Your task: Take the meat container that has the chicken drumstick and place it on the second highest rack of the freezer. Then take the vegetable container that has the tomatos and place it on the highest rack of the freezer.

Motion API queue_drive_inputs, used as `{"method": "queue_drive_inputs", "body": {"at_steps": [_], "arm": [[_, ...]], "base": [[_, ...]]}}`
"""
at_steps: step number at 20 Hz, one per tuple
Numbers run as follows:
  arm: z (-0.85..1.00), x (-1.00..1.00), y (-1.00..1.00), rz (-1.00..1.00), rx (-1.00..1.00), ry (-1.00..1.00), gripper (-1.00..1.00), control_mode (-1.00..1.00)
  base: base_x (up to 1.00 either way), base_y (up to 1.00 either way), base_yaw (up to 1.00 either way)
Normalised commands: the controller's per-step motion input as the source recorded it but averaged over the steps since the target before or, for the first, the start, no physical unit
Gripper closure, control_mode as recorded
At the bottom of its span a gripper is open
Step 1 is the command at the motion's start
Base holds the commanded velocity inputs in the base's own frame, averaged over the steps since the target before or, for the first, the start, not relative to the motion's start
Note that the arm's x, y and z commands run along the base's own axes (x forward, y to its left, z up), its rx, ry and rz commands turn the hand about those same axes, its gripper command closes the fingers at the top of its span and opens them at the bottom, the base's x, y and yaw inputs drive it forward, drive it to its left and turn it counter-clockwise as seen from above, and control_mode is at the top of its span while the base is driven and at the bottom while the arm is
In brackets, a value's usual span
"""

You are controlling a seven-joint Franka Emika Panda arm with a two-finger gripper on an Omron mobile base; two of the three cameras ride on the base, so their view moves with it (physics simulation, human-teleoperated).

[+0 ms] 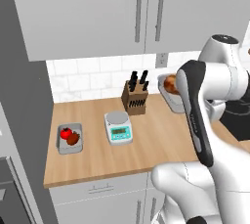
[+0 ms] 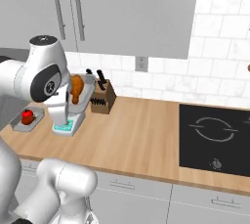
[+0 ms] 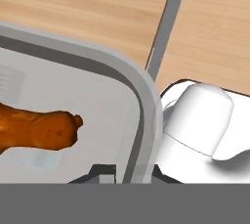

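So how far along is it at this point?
Nothing is stored yet. The gripper is shut on the rim of the meat container, lifted above the counter with the drumstick inside. The tomato container sits on the counter. Both freezer placements remain.

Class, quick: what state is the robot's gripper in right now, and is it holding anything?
Gripper: shut on the rim of the meat container, which holds the chicken drumstick and is lifted off the counter.

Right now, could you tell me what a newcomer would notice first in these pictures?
The white arm holds a grey tray with a chicken drumstick lifted above the wooden counter, its gripper shut on the rim. Near the counter's left end sits a second tray of tomatoes.
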Motion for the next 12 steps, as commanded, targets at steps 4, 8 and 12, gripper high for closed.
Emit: {"method": "queue_drive_inputs", "body": {"at_steps": [4,8,12], "arm": [[0.01,-0.13,0.0,0.0,0.0,0.0,1.0,-1.0],[0.0,0.0,0.0,0.0,0.0,0.0,1.0,1.0],[0.0,0.0,0.0,0.0,0.0,0.0,1.0,1.0]], "base": [[0.0,0.0,0.0],[-0.41,-0.11,0.07],[-0.39,-0.49,0.49]]}}
